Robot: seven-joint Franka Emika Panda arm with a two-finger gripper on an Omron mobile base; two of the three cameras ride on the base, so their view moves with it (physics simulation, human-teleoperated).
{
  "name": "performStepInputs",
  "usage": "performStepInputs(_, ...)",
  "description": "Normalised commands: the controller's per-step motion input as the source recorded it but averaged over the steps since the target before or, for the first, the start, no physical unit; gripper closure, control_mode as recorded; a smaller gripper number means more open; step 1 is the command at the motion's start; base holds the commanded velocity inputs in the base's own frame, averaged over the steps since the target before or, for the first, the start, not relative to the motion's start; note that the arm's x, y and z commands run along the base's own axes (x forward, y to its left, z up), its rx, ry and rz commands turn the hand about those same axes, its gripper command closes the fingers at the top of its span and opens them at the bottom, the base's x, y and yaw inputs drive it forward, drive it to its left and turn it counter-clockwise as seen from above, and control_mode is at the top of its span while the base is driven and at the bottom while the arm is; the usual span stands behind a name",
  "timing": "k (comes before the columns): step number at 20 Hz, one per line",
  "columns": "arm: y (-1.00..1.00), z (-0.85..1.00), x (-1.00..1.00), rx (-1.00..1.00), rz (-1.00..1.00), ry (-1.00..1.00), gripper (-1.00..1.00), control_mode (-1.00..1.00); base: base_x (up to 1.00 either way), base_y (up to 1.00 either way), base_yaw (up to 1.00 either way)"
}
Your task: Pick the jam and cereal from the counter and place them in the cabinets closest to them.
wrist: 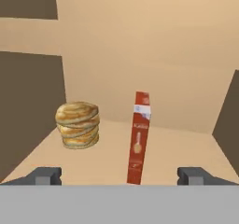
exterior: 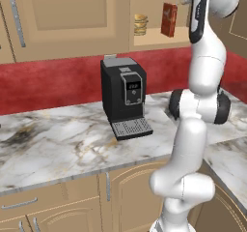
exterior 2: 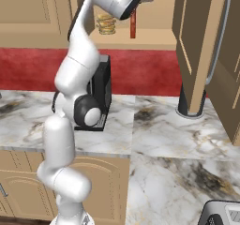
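tool (wrist: 119, 175) wide, holding nothing | cereal (wrist: 139, 137) upright on cabinets (wrist: 177, 143) shelf

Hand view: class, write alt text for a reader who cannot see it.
A red cereal box stands upright on a tan cabinet shelf, between the open gripper fingertips. A stack of golden round items sits apart to its left.

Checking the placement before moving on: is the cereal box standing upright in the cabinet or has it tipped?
Upright. The cereal box stands on its narrow end on the cabinet shelf, beside the stacked round item, between the open gripper's fingertips, untouched.
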Motion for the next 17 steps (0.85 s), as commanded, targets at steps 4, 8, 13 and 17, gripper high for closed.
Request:
performStepInputs(4, 0.17, -0.99, -1.0, -0.08, 0.04, -0.06, -1.0, -1.0, 0.0, 0.0, 0.0)
performStepInputs(8, 0.28, -1.0, -1.0, -0.11, 0.02, -0.04, -1.0, -1.0, 0.0, 0.0, 0.0)
performStepInputs(13, 0.46, -1.0, -1.0, -0.12, 0.0, -0.04, -1.0, -1.0, 0.0, 0.0, 0.0)
performStepInputs(17, 0.62, -1.0, -1.0, -0.15, 0.0, -0.04, -1.0, -1.0, 0.0, 0.0, 0.0)
